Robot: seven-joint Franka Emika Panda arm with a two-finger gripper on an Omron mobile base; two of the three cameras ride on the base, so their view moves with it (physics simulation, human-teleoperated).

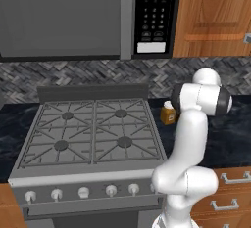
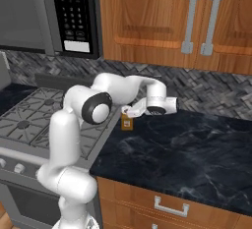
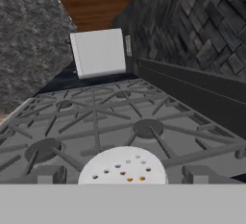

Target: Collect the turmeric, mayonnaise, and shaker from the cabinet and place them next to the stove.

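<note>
Status by view.

Left base view: stove [image 1: 93, 134] sits centre-left, with four burners under dark grates and a row of knobs along the front. Microwave [image 1: 154, 14] hangs above it. Turmeric [image 1: 168, 115] stands upright on the dark bench [image 1: 230, 139], just beside the stove's right edge and level with the rear right burner. White arm [image 1: 188, 153] rises from the lower right and covers the jar's right side. Wooden cupboard [image 1: 213, 16] is at upper right, drawers [image 1: 228, 193] sit under the bench.

Right base view: arm bends from the lower left and reaches over the seam between stove [image 2: 29, 115] and bench [image 2: 187, 149]. Claw [image 2: 129, 112] points down and left, sitting right over the turmeric [image 2: 127, 123]. Jar is upright on the bench at the stove-side edge. From this angle I can't tell whether the fingers touch it. Cupboards with metal handles [image 2: 197, 16] hang above, herringbone wall [image 2: 211, 93] runs behind.

Hand view: turmeric's pale lid [image 3: 122, 168] with small holes is bottom centre, seen from above. Claw [image 3: 123, 175] is spread wide. One finger tip [image 3: 48, 174] is left of the lid, the other is right of it, with a clear gap on both sides and nothing gripped. Stove grates [image 3: 120, 122] stretch beyond the lid. Pale flat box [image 3: 98, 52] sits past the far end of the stove, too vague to identify.
</note>
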